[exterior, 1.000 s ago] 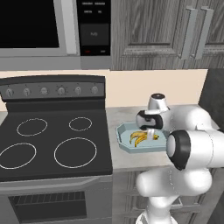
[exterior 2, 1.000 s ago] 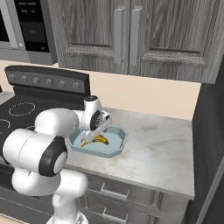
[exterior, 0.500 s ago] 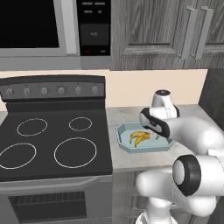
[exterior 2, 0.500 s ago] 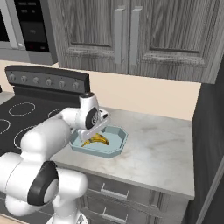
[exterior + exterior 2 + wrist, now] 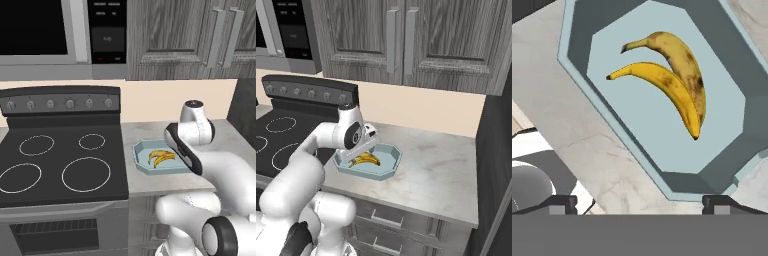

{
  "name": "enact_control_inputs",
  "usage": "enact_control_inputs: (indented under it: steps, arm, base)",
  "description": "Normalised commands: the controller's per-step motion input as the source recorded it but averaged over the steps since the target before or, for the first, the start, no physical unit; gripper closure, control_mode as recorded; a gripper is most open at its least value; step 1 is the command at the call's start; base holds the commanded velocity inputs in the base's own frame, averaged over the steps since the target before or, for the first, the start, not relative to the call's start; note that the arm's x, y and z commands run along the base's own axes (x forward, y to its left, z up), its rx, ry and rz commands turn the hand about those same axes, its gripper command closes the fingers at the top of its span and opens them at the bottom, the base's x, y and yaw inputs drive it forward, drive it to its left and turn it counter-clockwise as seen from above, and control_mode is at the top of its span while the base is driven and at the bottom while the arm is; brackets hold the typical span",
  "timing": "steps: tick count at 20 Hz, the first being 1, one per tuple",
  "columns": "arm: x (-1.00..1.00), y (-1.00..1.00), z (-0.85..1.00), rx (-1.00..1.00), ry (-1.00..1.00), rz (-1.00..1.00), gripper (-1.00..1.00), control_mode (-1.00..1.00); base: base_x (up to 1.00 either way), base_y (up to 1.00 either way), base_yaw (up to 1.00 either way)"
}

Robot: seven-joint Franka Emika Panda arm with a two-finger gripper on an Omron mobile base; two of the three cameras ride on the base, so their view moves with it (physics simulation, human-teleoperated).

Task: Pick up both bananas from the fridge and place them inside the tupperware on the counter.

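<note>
Both bananas [image 5: 672,80] lie side by side, touching along their length, on the pale floor of the tupperware [image 5: 577,65]. In my hand view they sit in the upper middle of the frame, dark tips toward the upper left, with brown speckling on the upper one. My claw [image 5: 639,202] has nothing in it. Its two dark tips [image 5: 559,204] show far apart at the bottom left and bottom right of that view, so the jaws stand wide open, above the near rim of the tupperware.

In the left base view the tupperware [image 5: 142,167] rests on the counter [image 5: 150,132] at centre right of the frame, just right of the black stovetop [image 5: 60,165], and the bananas [image 5: 161,157] are a small yellow pair inside it. My arm covers its right side. In the right base view the tupperware [image 5: 387,165] sits at centre left on the counter [image 5: 441,170], bananas [image 5: 364,160] near its left edge, with my wrist directly over that edge. Dark wood cabinets [image 5: 406,42] fill the top of that frame.
</note>
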Motion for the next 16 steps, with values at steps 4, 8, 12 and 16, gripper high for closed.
enact_control_inputs:
  steps: [4,8,12,16]
  arm:
    - [-0.55,0.00,0.29,0.00,-0.09,-0.23,-1.00,-1.00]
    - [-0.56,0.00,0.23,0.00,-0.14,-0.34,-1.00,-1.00]
    - [-0.53,0.00,0.26,0.00,-0.16,-0.36,-1.00,-1.00]
    - [-0.49,0.00,0.34,0.00,-0.21,-0.34,-1.00,-1.00]
  base:
    - [0.00,0.00,0.00]
    - [0.00,0.00,0.00]
    - [0.00,0.00,0.00]
    - [0.00,0.00,0.00]
